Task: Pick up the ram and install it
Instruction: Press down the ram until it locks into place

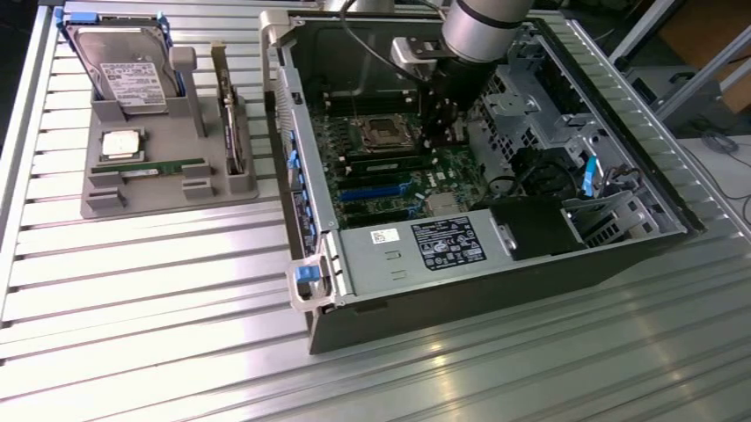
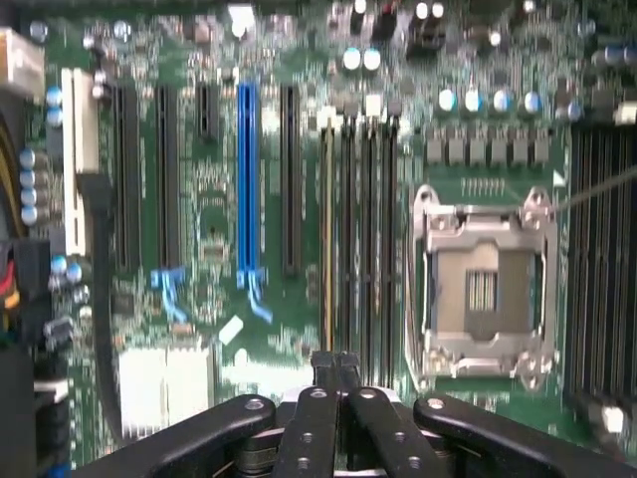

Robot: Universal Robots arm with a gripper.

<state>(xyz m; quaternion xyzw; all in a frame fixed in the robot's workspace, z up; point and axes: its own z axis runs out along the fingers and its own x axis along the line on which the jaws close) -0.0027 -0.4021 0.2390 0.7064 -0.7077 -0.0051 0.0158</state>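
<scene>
Hand was seen closed, empty, hung over the memory slots inside the computer case, likely to press there. One ram was left in the gray tray on the table.

In the exterior view the arm is cut off by the top edge and hides the gripper's fingertips inside the computer case. The print on the power supply label is too small to read. In the wrist view the motherboard is blurred and runs past every edge.
</scene>
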